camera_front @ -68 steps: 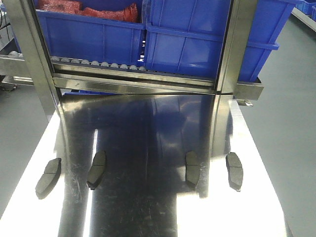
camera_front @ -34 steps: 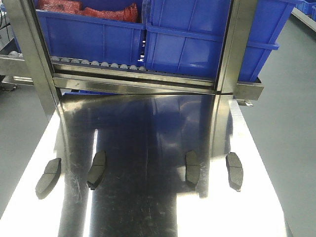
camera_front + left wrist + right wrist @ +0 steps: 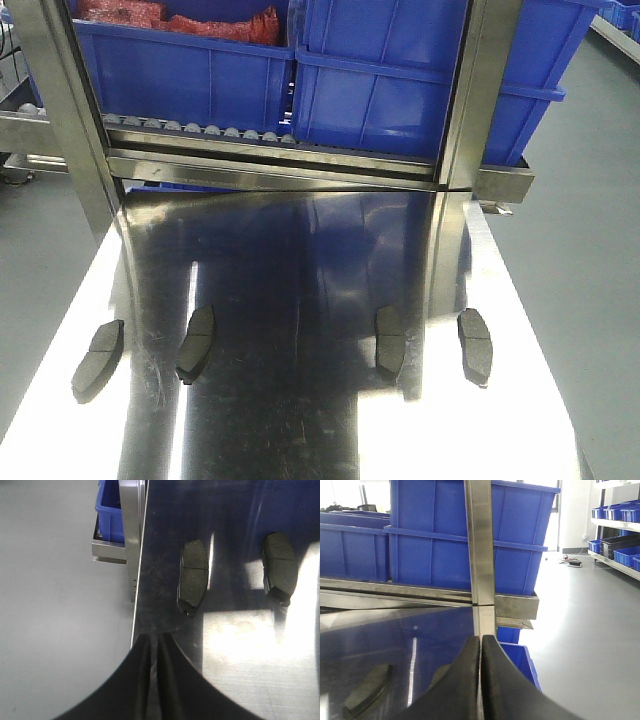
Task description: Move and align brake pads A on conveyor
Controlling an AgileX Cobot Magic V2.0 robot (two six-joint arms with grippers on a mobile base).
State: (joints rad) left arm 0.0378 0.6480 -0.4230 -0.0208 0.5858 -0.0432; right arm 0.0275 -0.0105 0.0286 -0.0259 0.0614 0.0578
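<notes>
Four dark grey brake pads lie in a row on the shiny steel table point(image 3: 300, 430): the far left pad point(image 3: 98, 355), the second pad point(image 3: 197, 342), the third pad point(image 3: 389, 342) and the far right pad point(image 3: 475, 345). The dark belt conveyor is out of view. My left gripper point(image 3: 155, 639) is shut and empty at the table's left edge, short of the nearest pad point(image 3: 194, 577); another pad point(image 3: 280, 567) lies to its right. My right gripper point(image 3: 481, 640) is shut and empty over the table's right edge, with two pads point(image 3: 367, 692) to its lower left. Neither gripper shows in the front view.
Blue bins point(image 3: 190, 70) point(image 3: 420, 80) sit on a roller rack point(image 3: 200, 130) behind the table, between two steel posts point(image 3: 60, 110) point(image 3: 480, 90). Grey floor drops away on both sides of the table. A lower blue bin point(image 3: 517, 660) stands off the right edge.
</notes>
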